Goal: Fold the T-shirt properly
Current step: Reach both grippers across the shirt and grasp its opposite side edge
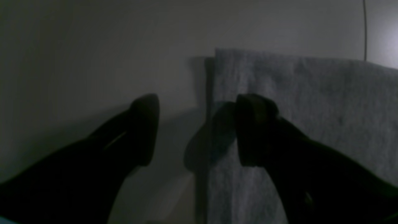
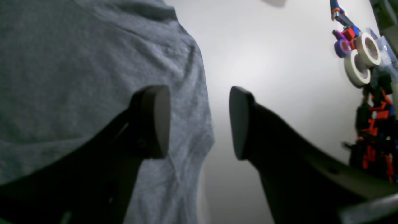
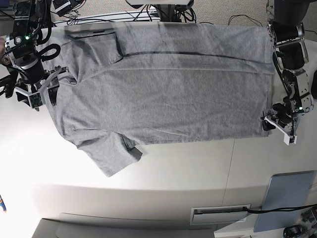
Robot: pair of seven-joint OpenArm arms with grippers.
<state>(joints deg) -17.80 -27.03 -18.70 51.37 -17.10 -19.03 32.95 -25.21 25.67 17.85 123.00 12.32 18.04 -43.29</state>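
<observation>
The heather-grey T-shirt (image 3: 168,94) lies spread on the white table (image 3: 198,168), plain side up. Its far strip is folded over, and one sleeve (image 3: 111,156) sticks out toward the front. My left gripper (image 3: 269,124) is open at the shirt's right edge. In the left wrist view (image 1: 199,130) one finger is over the cloth (image 1: 311,109) and the other over bare table. My right gripper (image 3: 48,94) is open at the shirt's left edge. In the right wrist view (image 2: 199,121) one finger is over the cloth (image 2: 77,77) and the other over bare table. Neither gripper holds anything.
Tape rolls (image 2: 360,62) and a pile of coloured plastic parts (image 2: 376,130) lie to one side of the right gripper. A grey flat pad (image 3: 287,198) lies at the front right. Cables (image 3: 148,12) run along the table's far edge.
</observation>
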